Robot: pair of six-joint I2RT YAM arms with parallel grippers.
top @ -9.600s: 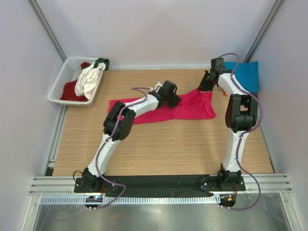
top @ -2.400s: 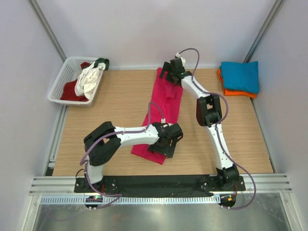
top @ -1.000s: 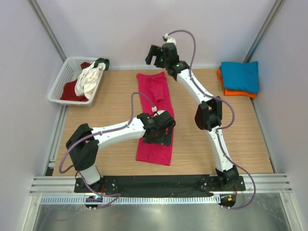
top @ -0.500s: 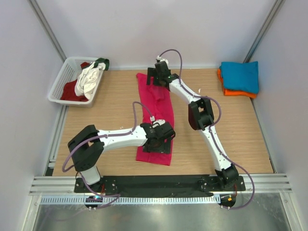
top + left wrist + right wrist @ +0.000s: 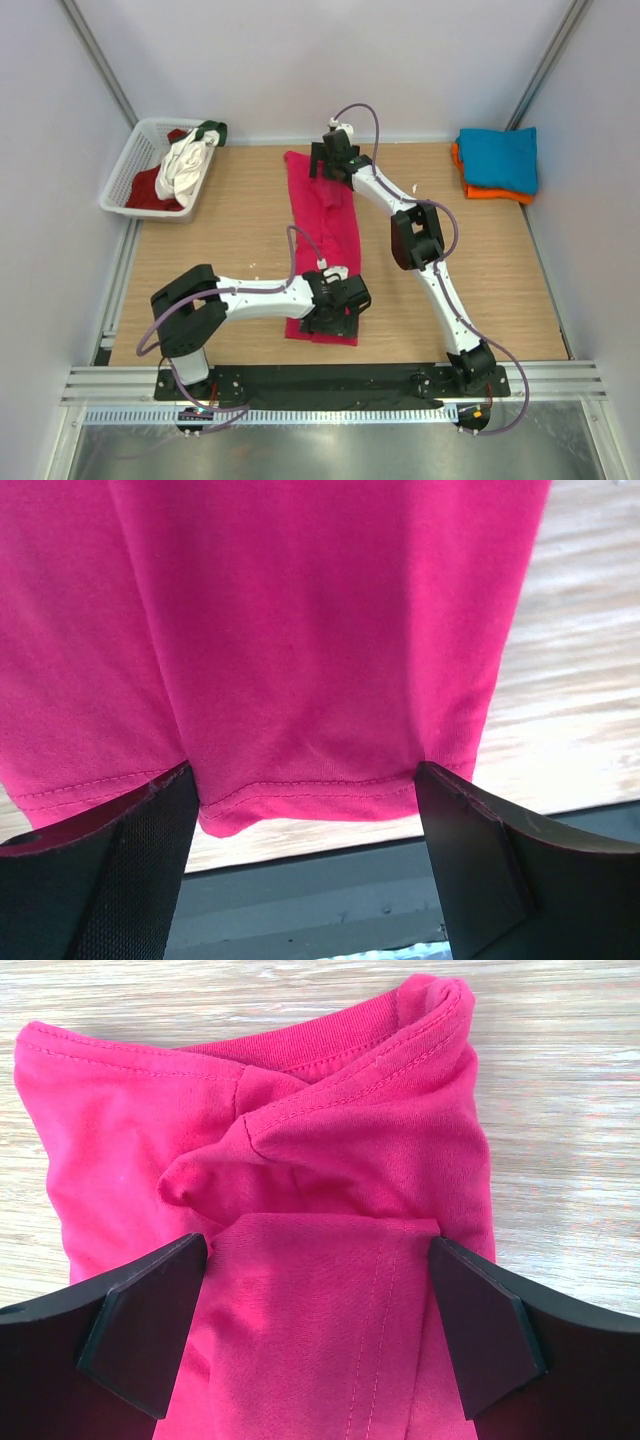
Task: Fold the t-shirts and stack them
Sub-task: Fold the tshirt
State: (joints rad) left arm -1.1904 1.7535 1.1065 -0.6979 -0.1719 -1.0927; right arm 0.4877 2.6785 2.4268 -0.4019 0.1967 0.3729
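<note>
The magenta t-shirt [image 5: 325,225] lies as a long narrow strip down the middle of the table, its collar [image 5: 400,1040] at the far end and its hem [image 5: 310,800] at the near end. My left gripper [image 5: 338,312] is low over the near hem, open, with its fingers [image 5: 110,870] either side of the hem edge and nothing pinched. My right gripper [image 5: 332,165] hovers open over the folded sleeve layer just below the collar; in the right wrist view the gripper [image 5: 318,1250] spans only that layer's width. A folded teal t-shirt [image 5: 500,155] rests on a folded orange one [image 5: 490,192] at the back right.
The white lattice basket [image 5: 125,170] stands at the back left and holds a white shirt [image 5: 185,165], a dark red one [image 5: 150,190] and a green one [image 5: 212,130]. The black base rail [image 5: 330,900] runs just beyond the hem.
My left gripper slid along the strip toward the near hem. My right gripper came down from near the back wall to the collar end. The near part of the strip shifted slightly.
</note>
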